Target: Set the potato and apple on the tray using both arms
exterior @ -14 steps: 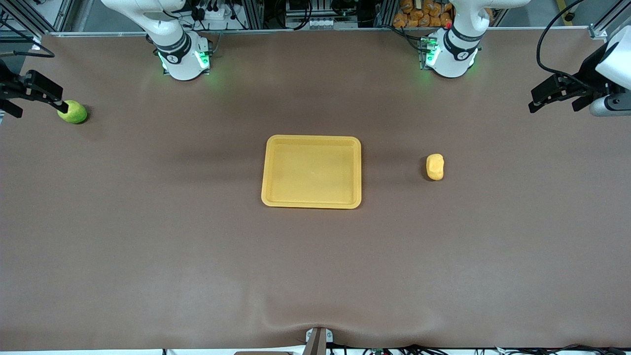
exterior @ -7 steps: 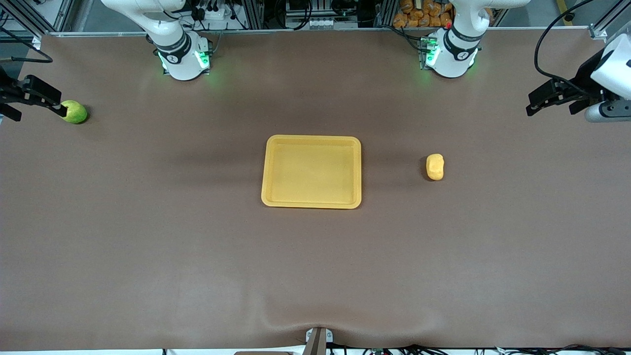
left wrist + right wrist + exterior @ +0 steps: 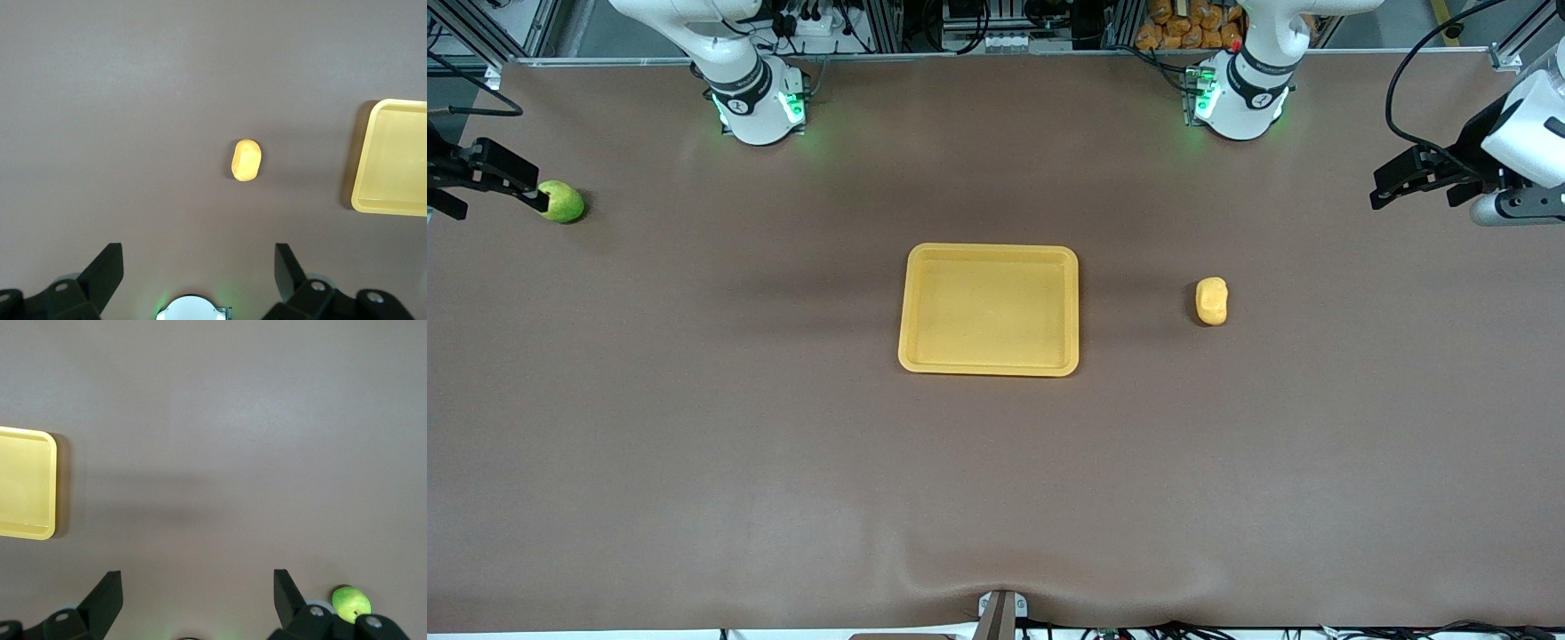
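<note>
The empty yellow-orange tray lies mid-table, also in the left wrist view and the right wrist view. The potato lies on the mat beside the tray, toward the left arm's end. The green apple sits near the right arm's end of the table. My right gripper hangs open over that end, one finger overlapping the apple's edge in the front view. My left gripper hangs open and empty over the left arm's end.
The brown mat covers the whole table. The two arm bases glow green along the edge farthest from the front camera. A small bracket sits at the nearest edge.
The right gripper has barely moved. The left gripper has edged a little toward the middle. Potato, apple and tray have not moved.
</note>
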`<action>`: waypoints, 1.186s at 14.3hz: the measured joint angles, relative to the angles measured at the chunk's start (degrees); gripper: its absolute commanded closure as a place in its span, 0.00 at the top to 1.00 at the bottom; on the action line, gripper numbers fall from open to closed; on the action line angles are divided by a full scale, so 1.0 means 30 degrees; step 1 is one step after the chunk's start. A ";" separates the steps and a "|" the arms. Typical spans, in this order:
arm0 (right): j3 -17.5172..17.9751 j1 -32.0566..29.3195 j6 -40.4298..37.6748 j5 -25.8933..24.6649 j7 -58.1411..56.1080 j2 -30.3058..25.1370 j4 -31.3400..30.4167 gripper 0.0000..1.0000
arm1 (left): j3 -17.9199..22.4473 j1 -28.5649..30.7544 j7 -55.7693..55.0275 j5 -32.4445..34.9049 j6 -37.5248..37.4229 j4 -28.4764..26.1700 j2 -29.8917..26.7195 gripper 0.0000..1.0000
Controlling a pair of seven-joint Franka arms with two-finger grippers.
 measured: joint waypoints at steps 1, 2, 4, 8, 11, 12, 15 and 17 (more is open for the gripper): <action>-0.0053 -0.0023 -0.0003 -0.0006 0.0004 0.0092 0.0000 1.00 | -0.0002 0.0000 0.0000 0.0000 -0.0002 -0.0001 0.0032 1.00; -0.0114 -0.0089 -0.0002 -0.0007 0.0005 0.0206 0.0000 1.00 | -0.0002 0.0000 0.0000 0.0000 -0.0002 -0.0002 0.0063 1.00; -0.0232 -0.0200 -0.0002 -0.0007 0.0005 0.0458 0.0000 1.00 | -0.0005 0.0000 0.0000 0.0000 0.0030 -0.0039 0.0107 1.00; -0.0257 -0.0216 -0.0001 -0.0008 0.0005 0.0672 0.0010 1.00 | -0.0037 -0.0001 0.0000 0.0000 0.0522 -0.0550 0.0139 1.00; -0.0278 -0.0306 -0.0006 -0.0008 0.0005 0.0726 0.0010 1.00 | -0.0073 -0.0001 0.0000 0.0000 0.1015 -0.0978 0.0152 1.00; -0.0291 -0.0387 -0.0018 -0.0008 0.0005 0.0769 0.0010 1.00 | -0.0095 -0.0002 0.0000 0.0000 0.1317 -0.1207 0.0158 1.00; -0.0316 -0.0790 -0.0058 -0.0009 0.0006 0.1123 0.0002 1.00 | -0.0246 -0.0004 0.0000 0.0000 0.2678 -0.2293 0.0179 1.00; -0.0326 -0.1107 -0.0054 -0.0009 0.0005 0.1556 0.0000 1.00 | -0.0342 -0.0005 0.0000 0.0000 0.3680 -0.3159 0.0207 1.00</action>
